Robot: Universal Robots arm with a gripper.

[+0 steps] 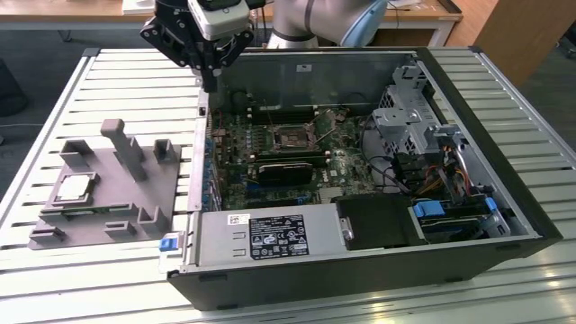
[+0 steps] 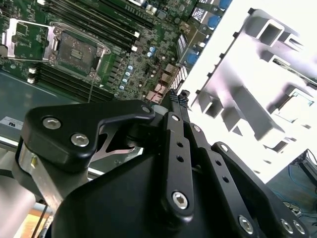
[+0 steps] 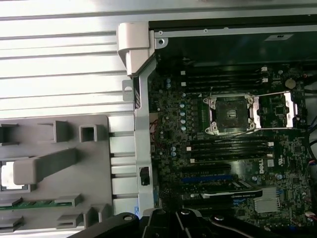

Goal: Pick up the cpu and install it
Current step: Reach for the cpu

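Gripper poised above the open computer case, over the case's side wall on the exterior view's left, close to that wall's far corner. In the second wrist view the claw has its two finger bars drawn together side by side, with nothing visible between them; it holds no part.

Cpu: it lies flat in a recess of the grey fixture, outside the case and beside that same side wall, well apart from the gripper. It appears as a pale square among the fixture's upright posts in the second wrist view and at the picture's edge in the first wrist view.

Socket: it sits inside the case on the green motherboard, and its metal frame is swung open in both wrist views. Its dark centre is bare.

Case and fixture both rest on a slatted metal table, the fixture just beside the case.
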